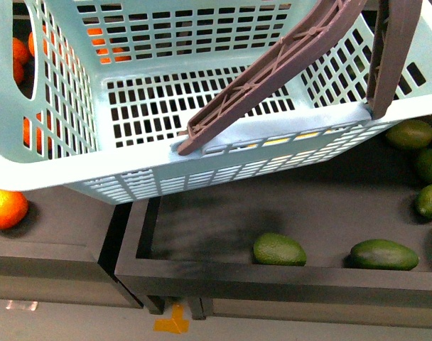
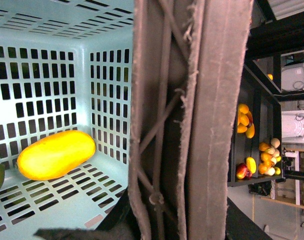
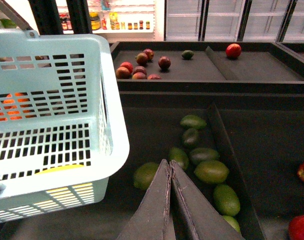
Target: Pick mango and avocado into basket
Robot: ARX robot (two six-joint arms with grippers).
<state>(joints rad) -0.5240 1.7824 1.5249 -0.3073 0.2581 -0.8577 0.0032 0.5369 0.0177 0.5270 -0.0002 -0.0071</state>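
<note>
while the basket (image 1: 74, 92) is hanging tilted above the dark produce bins, the mango (image 2: 56, 154) is already lying on its slotted floor near a corner, with a dark green edge just beside it that may be an avocado, too cropped to tell. the left gripper itself is not showing; its wrist view is filled by a brown handle (image 2: 192, 120), so it is probably carrying the basket by that handle, but its jaws cannot be told. the right gripper (image 3: 169, 172) is hovering with fingers pressed together and empty over the avocados (image 3: 210, 171). the risk is judged to be the closed fingers nudging a fruit and rolling it away, or the tilting basket letting the mango slide.
</note>
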